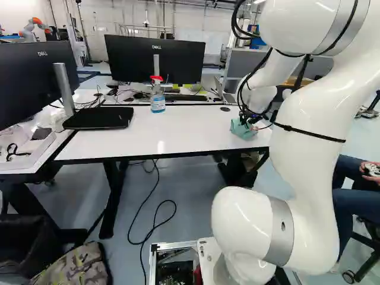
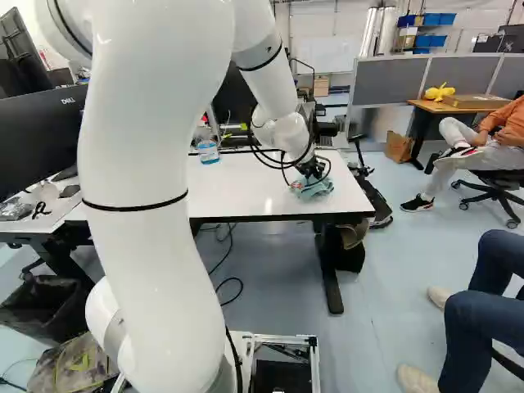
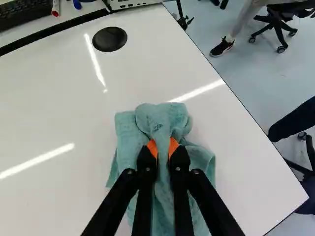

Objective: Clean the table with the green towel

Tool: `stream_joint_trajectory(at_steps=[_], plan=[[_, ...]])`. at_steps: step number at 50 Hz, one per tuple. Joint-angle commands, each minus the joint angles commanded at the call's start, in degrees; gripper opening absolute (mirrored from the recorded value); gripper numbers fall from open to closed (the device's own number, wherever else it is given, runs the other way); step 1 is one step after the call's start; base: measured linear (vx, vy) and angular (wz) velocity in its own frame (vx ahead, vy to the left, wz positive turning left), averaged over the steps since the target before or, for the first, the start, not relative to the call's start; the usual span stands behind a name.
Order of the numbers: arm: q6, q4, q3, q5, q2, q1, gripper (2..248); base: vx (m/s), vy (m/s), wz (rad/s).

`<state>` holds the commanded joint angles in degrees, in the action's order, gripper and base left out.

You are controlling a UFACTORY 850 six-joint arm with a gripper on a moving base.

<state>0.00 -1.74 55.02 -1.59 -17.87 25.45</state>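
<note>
At the right of the left base view my gripper [image 1: 244, 119] is down at the white table [image 1: 178, 127], its tips at the green towel [image 1: 242, 129]. The right base view shows the gripper [image 2: 309, 173] over the same towel [image 2: 313, 188], near the table's right end. In the wrist view the gripper [image 3: 163, 147] is shut on a bunched fold of the towel [image 3: 162, 118]; both orange pads press it from two sides. The rest of the cloth lies crumpled on the tabletop beneath and around the fingers, hiding the surface there.
A spray bottle [image 1: 157, 98] with a red top stands at the table's far edge, near a monitor [image 1: 155, 59]. A black round disc [image 3: 110, 39] is set ahead of the towel. Another robot [image 1: 34, 28] stands far back. A seated person's legs [image 2: 483, 315] are right of the base.
</note>
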Motion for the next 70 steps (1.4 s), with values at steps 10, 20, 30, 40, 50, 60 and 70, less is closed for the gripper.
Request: stream_joint_trajectory(at_steps=[10, 20, 30, 40, 50, 60, 70], plan=[[0.0, 0.0, 0.0, 1.5, 0.0, 0.0, 43, 0.0, 0.0, 0.0], [0.0, 0.0, 0.0, 1.5, 0.0, 0.0, 43, 0.0, 0.0, 0.0], [0.0, 0.0, 0.0, 1.5, 0.0, 0.0, 43, 0.0, 0.0, 0.0], [0.0, 0.0, 0.2, 1.5, -0.2, -0.1, 43, 0.0, 0.0, 0.0], [0.0, 0.0, 2.3, 1.5, -1.9, -0.5, 43, 0.0, 0.0, 0.0], [0.0, 0.0, 5.0, 1.5, -4.0, -0.2, 43, 0.0, 0.0, 0.0], [0.0, 0.0, 6.3, 1.5, -5.0, 1.3, 43, 0.0, 0.0, 0.0]])
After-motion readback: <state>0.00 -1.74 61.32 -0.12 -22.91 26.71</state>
